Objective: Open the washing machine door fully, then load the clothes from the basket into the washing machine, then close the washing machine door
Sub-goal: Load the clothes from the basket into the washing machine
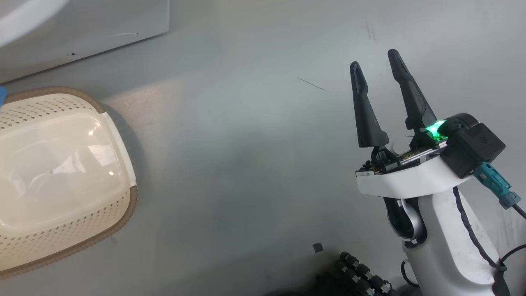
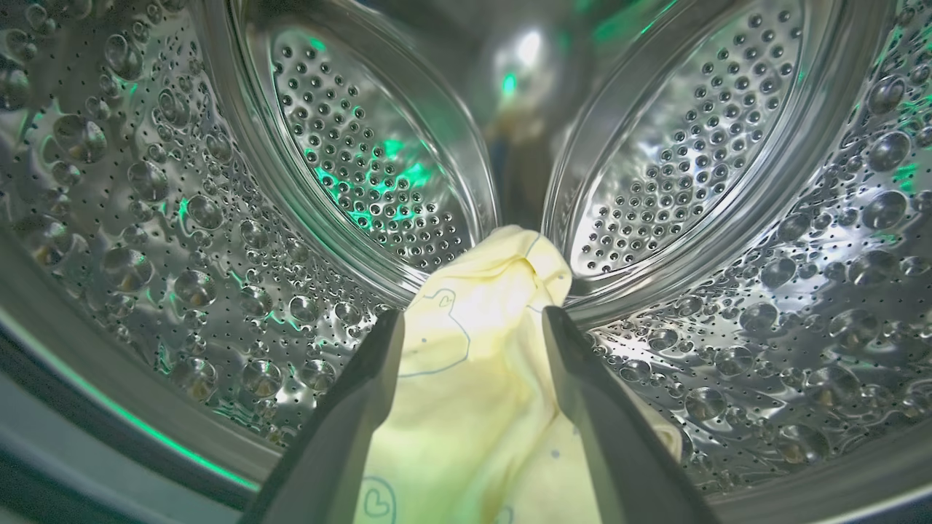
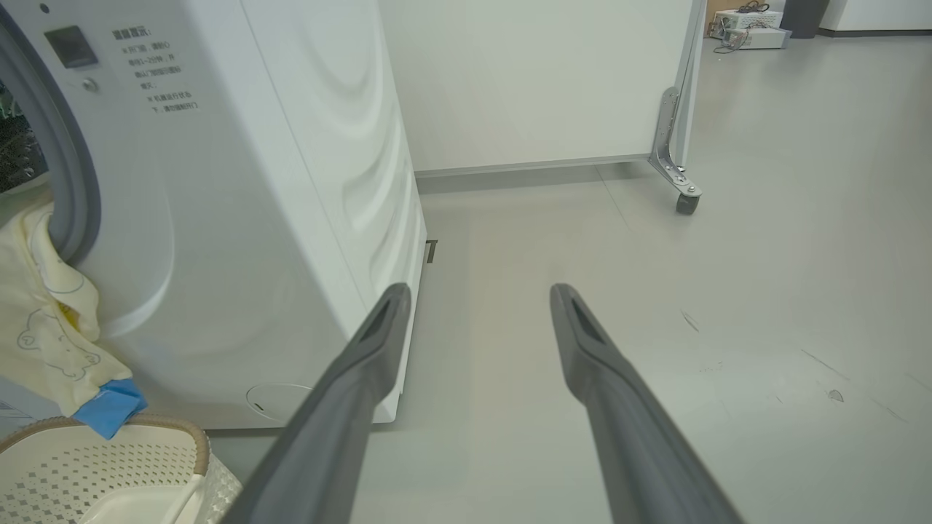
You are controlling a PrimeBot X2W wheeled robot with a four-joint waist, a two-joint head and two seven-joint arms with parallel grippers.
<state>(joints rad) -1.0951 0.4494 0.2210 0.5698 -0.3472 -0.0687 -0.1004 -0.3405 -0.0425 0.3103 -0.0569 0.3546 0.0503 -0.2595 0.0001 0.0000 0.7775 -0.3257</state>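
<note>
My left gripper (image 2: pixel 473 316) is inside the washing machine's perforated steel drum (image 2: pixel 677 167), jaws spread open. A cream-yellow garment (image 2: pixel 473 393) with thin line drawings lies between the fingers on the drum floor. From the drum's grey gasket (image 3: pixel 69 167), part of the clothes (image 3: pixel 44 320) hangs down the white washing machine (image 3: pixel 255 182) front, its blue cuff (image 3: pixel 109 407) just above the basket (image 3: pixel 109 466). The cream basket (image 1: pixel 61 176) sits at the left, its smooth bottom bare. My right gripper (image 1: pixel 374 59) is open over the floor, right of the machine, holding nothing. The washing machine door is out of view.
A white partition on a caster (image 3: pixel 686 204) stands behind the machine's right side. Boxes and cables (image 3: pixel 750 18) lie far back. Open grey floor (image 3: pixel 728 327) stretches right of the machine. My base's dark parts (image 1: pixel 361 275) show at the bottom.
</note>
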